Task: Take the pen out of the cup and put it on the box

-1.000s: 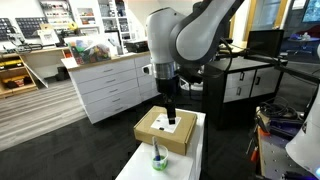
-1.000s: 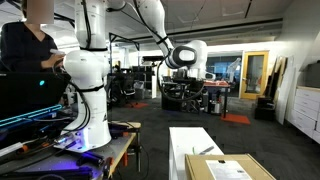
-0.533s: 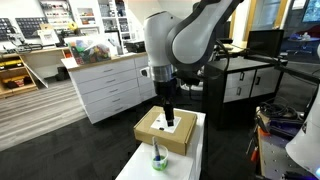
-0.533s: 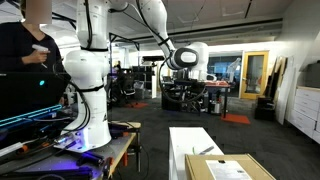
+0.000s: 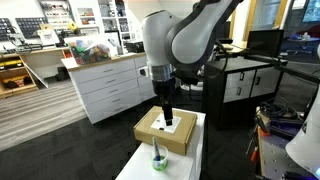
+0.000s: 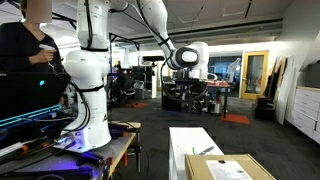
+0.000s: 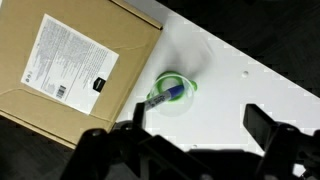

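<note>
The green cup (image 7: 176, 92) stands on the white table, right beside the brown cardboard box (image 7: 70, 70) with its white label. The pen (image 7: 160, 97) leans inside the cup, its end sticking out toward my gripper. My gripper (image 7: 195, 125) is open and empty, hovering above the table with the pen well below it. In an exterior view the cup (image 5: 158, 158) sits in front of the box (image 5: 166, 130), and my gripper (image 5: 167, 116) hangs over the box. In the other exterior view much of the box's top shows.
White drawer cabinets (image 5: 105, 85) stand behind the table, with dark desks and equipment (image 5: 245, 75) beside them. My own white robot arm (image 6: 90, 70) and a person stand at a bench. The white table (image 7: 250, 80) is narrow, with its edges close to the box.
The arm has shifted very slightly to the left over the box; the cup, pen and box have not moved.
</note>
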